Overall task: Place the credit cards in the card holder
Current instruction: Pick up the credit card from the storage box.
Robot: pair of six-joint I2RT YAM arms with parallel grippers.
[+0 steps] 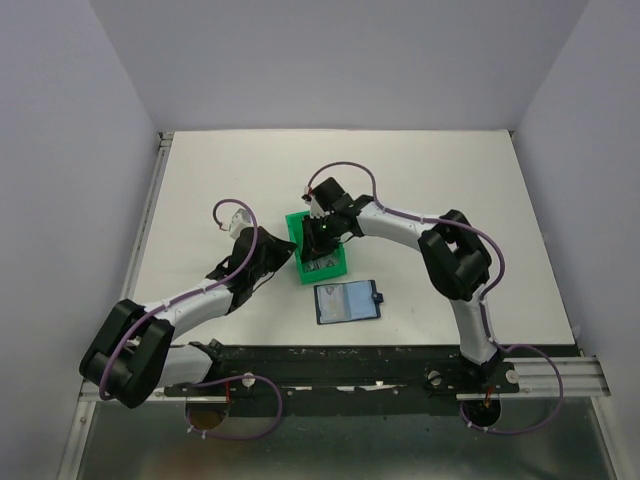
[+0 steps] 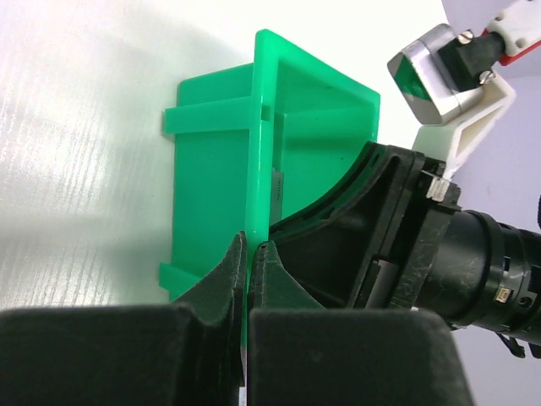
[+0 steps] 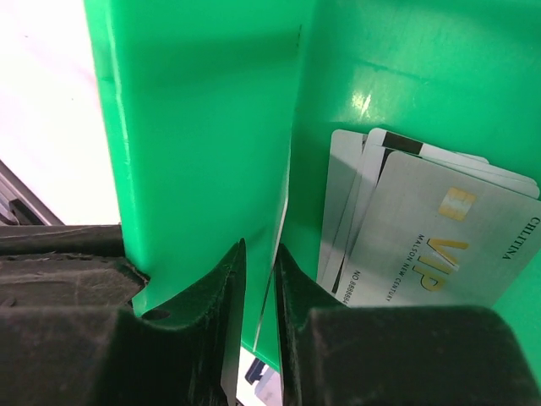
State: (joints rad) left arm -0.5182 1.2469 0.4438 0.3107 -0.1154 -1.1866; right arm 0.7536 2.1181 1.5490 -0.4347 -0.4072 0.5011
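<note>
Left claw [image 2: 252, 249], arm reaching low over the white counter [image 1: 200, 190], clamped on the green bin [image 2: 211, 169] wall mid-counter; right claw [image 3: 260, 254], arm arched over, inside the bin, fingers narrowly parted astride one edge-on of the credit cards [image 3: 423, 228], grip unclear, the rest just right; card holder [image 1: 348, 302] open nearer the front edge.

Bin [image 3: 203, 127]: smooth glossy green plastic w/ soft glare. Cards [image 3: 423, 245]: thin silver plastic, satin sheen, gold shiny print. Right fingers [image 3: 203, 330]: matt black, grainy. Table [image 1: 450, 200]: white, smooth, faint streaky sheen. Holder [image 1: 348, 302]: dark navy, material n/k. Cam block [image 2: 431, 72]: brushed metal
</note>
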